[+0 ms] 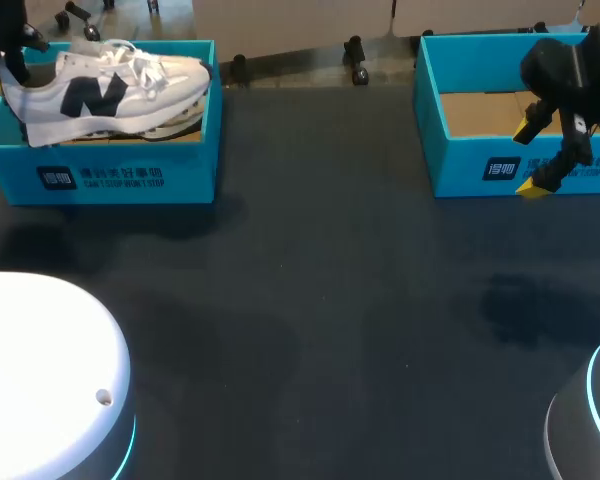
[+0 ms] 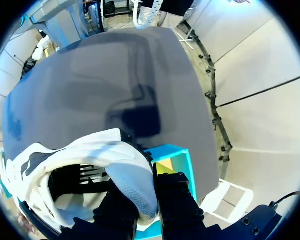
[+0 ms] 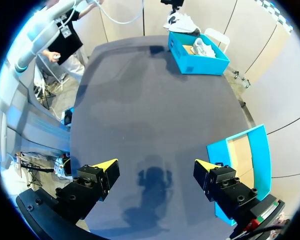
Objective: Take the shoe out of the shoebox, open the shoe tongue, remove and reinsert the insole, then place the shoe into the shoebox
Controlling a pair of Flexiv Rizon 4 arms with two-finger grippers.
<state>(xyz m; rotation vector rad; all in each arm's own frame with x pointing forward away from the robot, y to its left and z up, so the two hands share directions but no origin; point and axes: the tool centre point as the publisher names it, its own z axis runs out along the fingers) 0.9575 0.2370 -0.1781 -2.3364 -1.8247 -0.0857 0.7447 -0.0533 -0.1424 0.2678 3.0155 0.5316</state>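
A white shoe (image 1: 110,90) with a dark logo is held up above the blue shoebox (image 1: 120,175) at the far left, its heel over the box's left wall. My left gripper (image 1: 8,72) is at that heel. In the left wrist view the left gripper (image 2: 147,200) is shut on the shoe's padded heel (image 2: 135,187), with the shoe's opening (image 2: 75,185) and a box corner (image 2: 175,155) beyond it. My right gripper (image 1: 533,158) hangs open over the front wall of a second blue box (image 1: 480,165) at the far right. In its own view the right gripper (image 3: 154,165) holds nothing.
The second box (image 3: 240,155) holds only a cardboard floor and lies beside my right gripper. The far box with the shoe (image 3: 197,52) above it shows across the dark table (image 1: 310,320). Rounded robot bases (image 1: 40,380) stand at the near corners, the left one white and the right one dark grey.
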